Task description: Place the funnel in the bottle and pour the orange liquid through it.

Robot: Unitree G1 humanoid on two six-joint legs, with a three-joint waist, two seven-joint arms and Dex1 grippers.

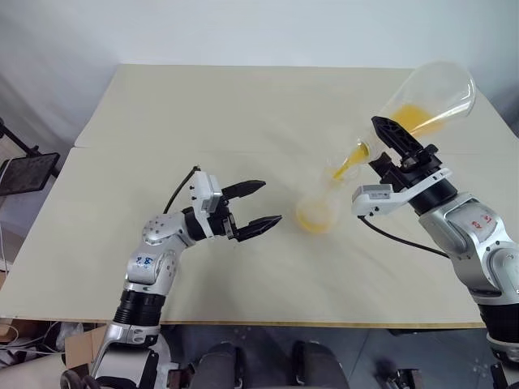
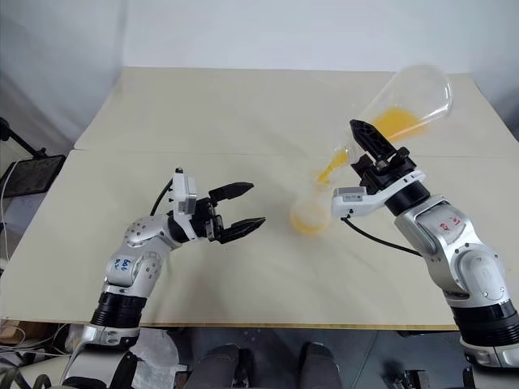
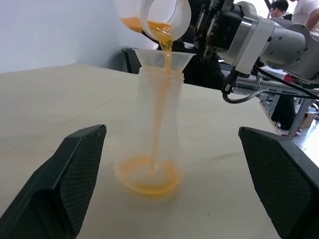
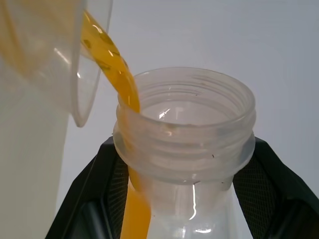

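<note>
**Funnel seated, pour half done**
The right pincer [image 1: 388, 134] is clamped on a tilted flask [image 1: 430, 101]. Orange liquid [image 3: 149, 179] streams into the funnel [image 3: 164, 57] atop the bottle [image 3: 154, 114] just below it, and more is left to pour. The left pincer [image 1: 259, 203] gapes empty, facing the bottle.

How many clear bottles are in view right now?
2. A tilted bottle in the right gripper, pouring orange liquid; a standing bottle on the table under the funnel.

A robotics lab: bare beige table [image 1: 243, 121], plain white walls (people and desks behind).
</note>
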